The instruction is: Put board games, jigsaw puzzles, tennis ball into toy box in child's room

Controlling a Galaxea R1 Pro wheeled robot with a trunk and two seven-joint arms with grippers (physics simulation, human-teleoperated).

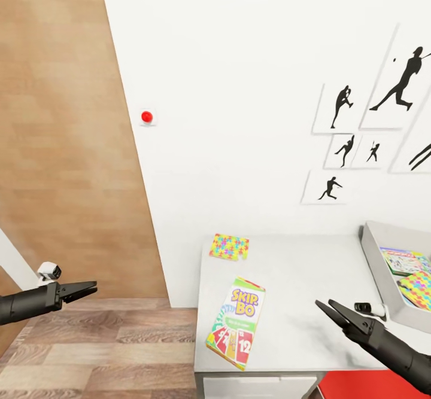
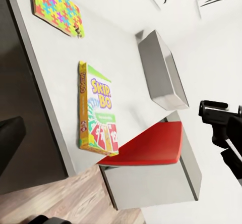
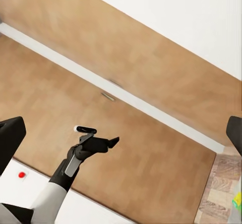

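Note:
A multicoloured jigsaw puzzle [image 1: 228, 247] [image 2: 55, 7] lies at the white table's [image 1: 299, 279] far left corner. A green and yellow Skip-Bo board game [image 1: 237, 322] [image 2: 98, 113] lies flat near the table's front left edge. The grey toy box [image 1: 376, 267] [image 2: 159, 67] stands at the table's right, holding another board game [image 1: 402, 260] and a jigsaw puzzle [image 1: 419, 282]. My right gripper [image 1: 324, 303] hovers open over the table's front, between the Skip-Bo box and the toy box. My left gripper [image 1: 94, 288] [image 3: 108, 142] hangs open over the floor, left of the table. The tennis ball and bed are out of view.
The table backs onto a white wall with black sports silhouettes [image 1: 395, 82] and a small red button [image 1: 146, 116]. A wood-panelled wall [image 1: 60, 118] stands to the left above plank flooring [image 1: 102, 345]. Under the table sit a grey cabinet [image 2: 151, 188] and a red surface [image 2: 151, 146].

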